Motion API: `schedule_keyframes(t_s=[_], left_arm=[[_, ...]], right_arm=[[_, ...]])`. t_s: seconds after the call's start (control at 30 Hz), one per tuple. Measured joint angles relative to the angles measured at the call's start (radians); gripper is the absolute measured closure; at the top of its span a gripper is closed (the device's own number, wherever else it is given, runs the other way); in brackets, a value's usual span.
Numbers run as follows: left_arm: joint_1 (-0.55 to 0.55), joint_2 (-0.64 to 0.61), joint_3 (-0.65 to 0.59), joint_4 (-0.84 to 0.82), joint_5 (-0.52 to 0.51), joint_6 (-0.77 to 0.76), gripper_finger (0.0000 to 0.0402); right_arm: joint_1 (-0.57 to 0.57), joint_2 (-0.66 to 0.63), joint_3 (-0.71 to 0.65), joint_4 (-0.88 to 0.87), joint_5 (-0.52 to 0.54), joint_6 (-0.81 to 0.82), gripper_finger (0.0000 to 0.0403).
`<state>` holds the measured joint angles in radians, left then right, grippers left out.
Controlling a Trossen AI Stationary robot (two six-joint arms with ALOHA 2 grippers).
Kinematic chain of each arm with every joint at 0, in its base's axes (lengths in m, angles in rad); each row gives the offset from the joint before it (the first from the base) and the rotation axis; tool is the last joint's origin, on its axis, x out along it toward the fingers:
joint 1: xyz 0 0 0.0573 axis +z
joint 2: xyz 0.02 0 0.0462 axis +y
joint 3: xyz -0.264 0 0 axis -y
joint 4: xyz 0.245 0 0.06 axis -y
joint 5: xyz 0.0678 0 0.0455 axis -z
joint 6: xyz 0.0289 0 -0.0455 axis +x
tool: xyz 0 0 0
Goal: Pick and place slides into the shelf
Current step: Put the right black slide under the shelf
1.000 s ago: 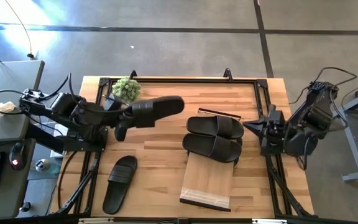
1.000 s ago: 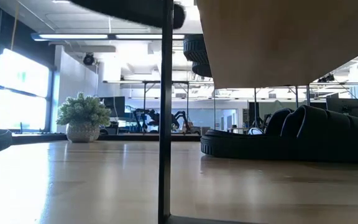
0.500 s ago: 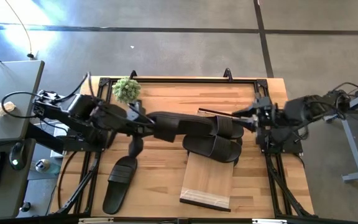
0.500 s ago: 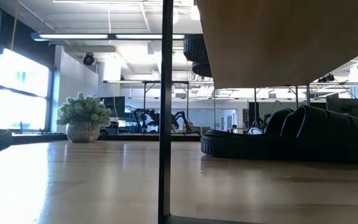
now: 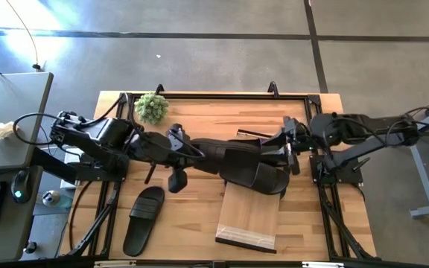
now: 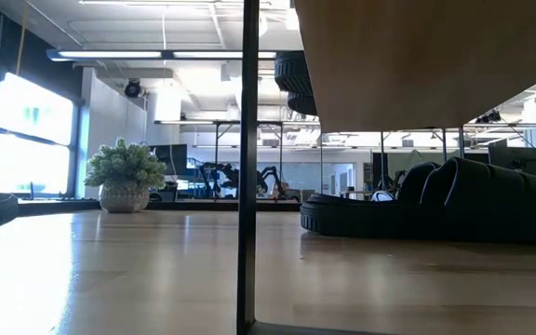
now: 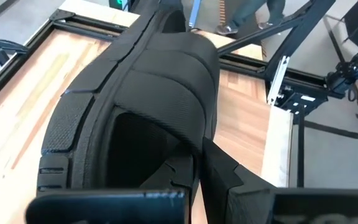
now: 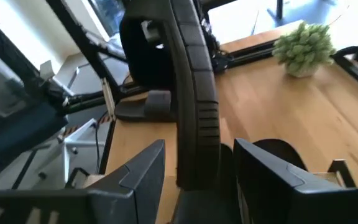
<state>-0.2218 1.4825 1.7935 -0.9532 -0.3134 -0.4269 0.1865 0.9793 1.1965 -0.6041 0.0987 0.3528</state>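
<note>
I judged the step a handover or joint placing above the shelf [image 5: 249, 214], on the wooden table [image 5: 199, 193]: best to keep the carried slide [image 5: 226, 156] level and let go only once the second grip was firm. Two slides [image 5: 263, 170] already lay on the shelf's far end; another slide [image 5: 143, 219] lay on the table, well apart. The left gripper [image 5: 179, 151] was clamped shut on the carried slide's strap end. The right gripper [image 8: 197, 163] stood part open, a finger [image 8: 143, 169] either side of that slide's edge, not yet closed on it.
</note>
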Motion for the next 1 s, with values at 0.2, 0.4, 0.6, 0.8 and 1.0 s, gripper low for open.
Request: schedule_keyframes(t_s=[0.2, 0.4, 0.6, 0.8, 1.0], left_arm=[[0.0, 0.013, 0.0, 0.014, 0.009, -0.012, 0.0401], [-0.001, 0.024, 0.0, 0.002, 0.015, -0.022, 0.0401], [0.0, 0.024, -0.001, 0.007, 0.015, -0.023, 0.0401], [0.0, 0.024, -0.001, 0.007, 0.049, -0.025, 0.0401], [-0.001, 0.03, -0.001, 0.004, 0.064, -0.026, 0.0401]], right_arm=[[-0.039, 0.059, 0.0, 0.019, -0.091, -0.022, 0.0222], [-0.043, 0.103, 0.0, 0.074, -0.147, -0.04, 0.0222], [-0.052, 0.154, 0.0, 0.065, -0.172, -0.04, 0.0222], [-0.052, 0.191, 0.0, 0.093, -0.166, -0.056, 0.025], [-0.052, 0.193, 0.0, 0.105, -0.174, -0.057, 0.0295]])
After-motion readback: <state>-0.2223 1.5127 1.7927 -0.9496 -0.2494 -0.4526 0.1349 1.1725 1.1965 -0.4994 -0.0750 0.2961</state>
